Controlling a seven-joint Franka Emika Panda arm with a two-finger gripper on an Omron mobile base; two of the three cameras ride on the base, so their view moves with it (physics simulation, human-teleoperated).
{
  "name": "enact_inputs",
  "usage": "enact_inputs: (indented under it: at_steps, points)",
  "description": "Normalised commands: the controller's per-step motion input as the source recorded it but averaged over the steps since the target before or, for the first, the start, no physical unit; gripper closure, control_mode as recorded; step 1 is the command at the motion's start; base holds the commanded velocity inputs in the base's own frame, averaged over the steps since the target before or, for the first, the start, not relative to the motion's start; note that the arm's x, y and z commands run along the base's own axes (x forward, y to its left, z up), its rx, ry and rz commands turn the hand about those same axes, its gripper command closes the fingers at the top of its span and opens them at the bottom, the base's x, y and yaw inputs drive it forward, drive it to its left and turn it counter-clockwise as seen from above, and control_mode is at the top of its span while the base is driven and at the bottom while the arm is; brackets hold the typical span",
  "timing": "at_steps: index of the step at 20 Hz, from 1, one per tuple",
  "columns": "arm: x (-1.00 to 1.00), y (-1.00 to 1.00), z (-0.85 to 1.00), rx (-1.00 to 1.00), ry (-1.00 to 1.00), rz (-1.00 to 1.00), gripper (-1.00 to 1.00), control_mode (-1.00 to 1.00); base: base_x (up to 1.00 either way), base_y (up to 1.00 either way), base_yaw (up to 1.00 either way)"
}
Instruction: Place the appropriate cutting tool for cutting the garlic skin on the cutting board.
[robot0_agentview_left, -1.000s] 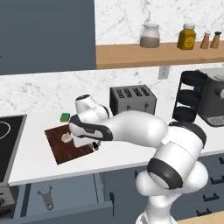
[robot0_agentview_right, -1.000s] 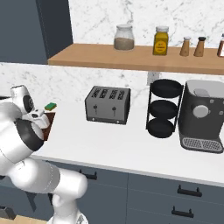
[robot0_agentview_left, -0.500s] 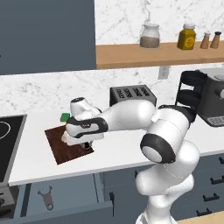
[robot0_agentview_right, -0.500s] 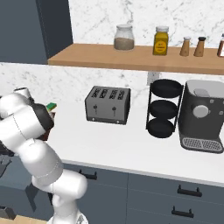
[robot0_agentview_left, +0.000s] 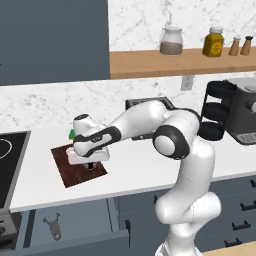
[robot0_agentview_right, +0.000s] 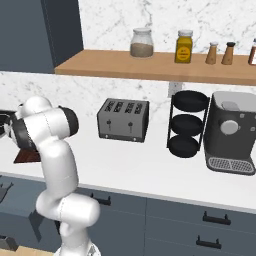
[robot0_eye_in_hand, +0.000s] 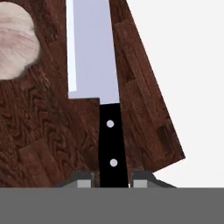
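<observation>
Gripper (robot0_eye_in_hand: 110, 180) low over the dark wooden cutting board (robot0_eye_in_hand: 140, 109), jaws closed on the black handle of the kitchen knife (robot0_eye_in_hand: 105, 109). Silver blade lying over the board. Garlic bulb (robot0_eye_in_hand: 15, 41) resting on the board just beside the blade.

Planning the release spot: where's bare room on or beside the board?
Bare white counter borders the board's edge in the hand view. On the board, the strip beside the knife is free. The garlic crowds the other side. Hand shut on the handle.
</observation>
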Motion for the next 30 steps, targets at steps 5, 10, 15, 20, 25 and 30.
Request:
enact_inputs:
  at_steps: [5,10,15,20,25,30]
  points:
    - [0.14,0.20,-0.25,0.00,-0.01,-0.12,1.00,-1.00,0.00,0.00,0.00]
    - [0.06,0.03,-0.28,0.00,0.00,-0.10,1.00,-1.00,0.00,0.00,0.00]
    - [0.01,0.00,-0.25,0.00,0.00,-0.09,-1.00,-1.00,0.00,0.00,0.00]
    - [0.00,-0.02,-0.01,0.00,-0.03,-0.03,-1.00,-1.00,0.00,0.00,0.00]
    - [-0.36,-0.14,0.75,0.00,-0.13,0.00,-1.00,-1.00,0.00,0.00,0.00]
    - [-0.68,-0.54,0.89,0.01,-0.13,0.04,-1.00,-1.00,0.00,0.00,0.00]
